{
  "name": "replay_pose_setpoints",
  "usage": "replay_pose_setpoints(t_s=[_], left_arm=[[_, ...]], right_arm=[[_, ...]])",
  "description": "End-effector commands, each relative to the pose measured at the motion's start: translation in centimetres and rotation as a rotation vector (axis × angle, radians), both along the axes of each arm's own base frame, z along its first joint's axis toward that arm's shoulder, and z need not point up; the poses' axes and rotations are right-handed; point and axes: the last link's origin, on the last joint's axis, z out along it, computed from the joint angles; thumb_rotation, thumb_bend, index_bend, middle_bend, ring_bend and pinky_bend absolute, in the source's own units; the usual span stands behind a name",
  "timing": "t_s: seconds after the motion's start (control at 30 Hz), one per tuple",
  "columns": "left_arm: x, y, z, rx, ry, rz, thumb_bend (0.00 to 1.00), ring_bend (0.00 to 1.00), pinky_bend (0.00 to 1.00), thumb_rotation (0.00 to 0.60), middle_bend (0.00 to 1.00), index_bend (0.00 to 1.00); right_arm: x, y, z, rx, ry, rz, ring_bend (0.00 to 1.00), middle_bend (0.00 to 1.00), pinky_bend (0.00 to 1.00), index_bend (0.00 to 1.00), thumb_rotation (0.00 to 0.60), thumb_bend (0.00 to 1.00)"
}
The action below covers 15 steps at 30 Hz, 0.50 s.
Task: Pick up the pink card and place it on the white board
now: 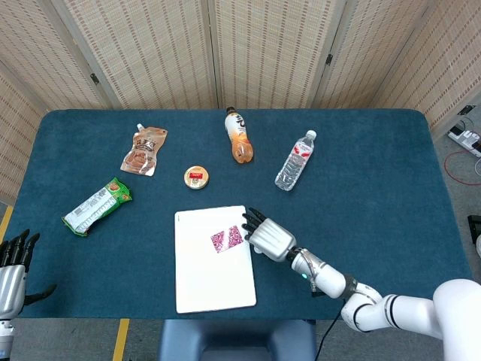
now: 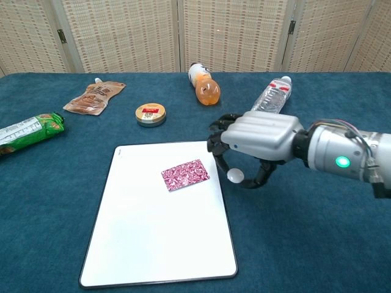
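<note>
The pink patterned card lies flat on the upper right part of the white board. My right hand hovers just right of the card at the board's right edge, fingers curled downward and apart, holding nothing. Its fingertips sit near the card's right end without touching it. My left hand hangs off the table's near left corner, fingers spread, empty; the chest view does not show it.
Along the back lie a brown pouch, a round tin, an orange drink bottle and a clear water bottle. A green snack pack rests at the left.
</note>
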Motion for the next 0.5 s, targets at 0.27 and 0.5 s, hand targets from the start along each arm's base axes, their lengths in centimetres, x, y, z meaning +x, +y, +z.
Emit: replay_pose_setpoints(t_s=[0.27, 0.5], left_arm=[[0.0, -0.2, 0.1, 0.001, 0.005, 0.008, 0.13, 0.00, 0.00, 0.600, 0.00, 0.00], [-0.4, -0.4, 0.3, 0.006, 0.004, 0.025, 0.13, 0.00, 0.00, 0.600, 0.00, 0.00]], right_arm=[[6.2, -2.6, -4.1, 0.022, 0.017, 0.044, 0.04, 0.23, 0.00, 0.49, 0.590, 0.32], [7.4, -3.5, -5.9, 0.024, 0.067, 0.042, 0.02, 0.22, 0.00, 0.42, 0.588, 0.32]])
